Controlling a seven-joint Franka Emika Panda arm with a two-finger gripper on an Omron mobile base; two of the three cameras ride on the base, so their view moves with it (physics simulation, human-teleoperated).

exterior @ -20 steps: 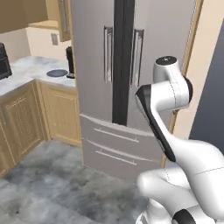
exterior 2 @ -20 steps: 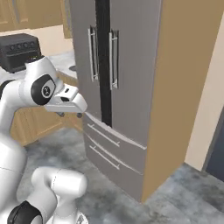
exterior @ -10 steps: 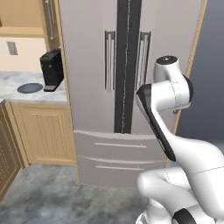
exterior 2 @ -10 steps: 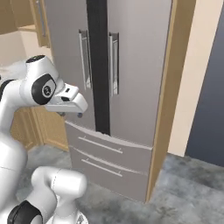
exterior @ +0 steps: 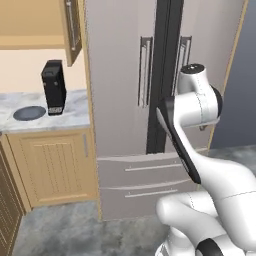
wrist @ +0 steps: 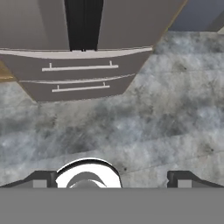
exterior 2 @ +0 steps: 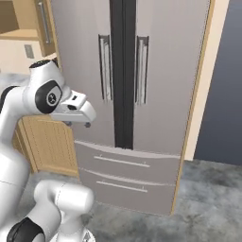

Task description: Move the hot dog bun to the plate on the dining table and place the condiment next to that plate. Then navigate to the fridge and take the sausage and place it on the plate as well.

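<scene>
The tall grey steel fridge [exterior: 120, 75] stands straight ahead with both upper doors shut, long vertical handles either side of its dark middle seam [exterior 2: 124, 71]. Its two drawers [wrist: 78, 72] are shut too. My gripper [exterior 2: 78, 124] hangs in front of the fridge at drawer-top height and points down at the floor. In the hand view the gripper [wrist: 111, 180] is open, fingertips [wrist: 40, 179] far apart with nothing between them. The hot dog bun, plate, condiment and dining table are out of view. Whatever is inside the fridge is hidden by its doors.
Left of the fridge a marble counter [exterior: 30, 102] carries a black machine [exterior: 53, 87] and a dark round dish [exterior: 29, 113], over tan cabinets [exterior: 55, 165]. A wooden wall cabinet [exterior: 70, 25] hangs above. Grey stone floor [wrist: 153, 109] lies before the fridge; a dark blue-grey wall [exterior 2: 227, 94] stands to its right.
The whole picture has shifted as the base drove: the fridge now fills the middle and looks closer and more square-on. The arm keeps the same pose, gripper still open.
</scene>
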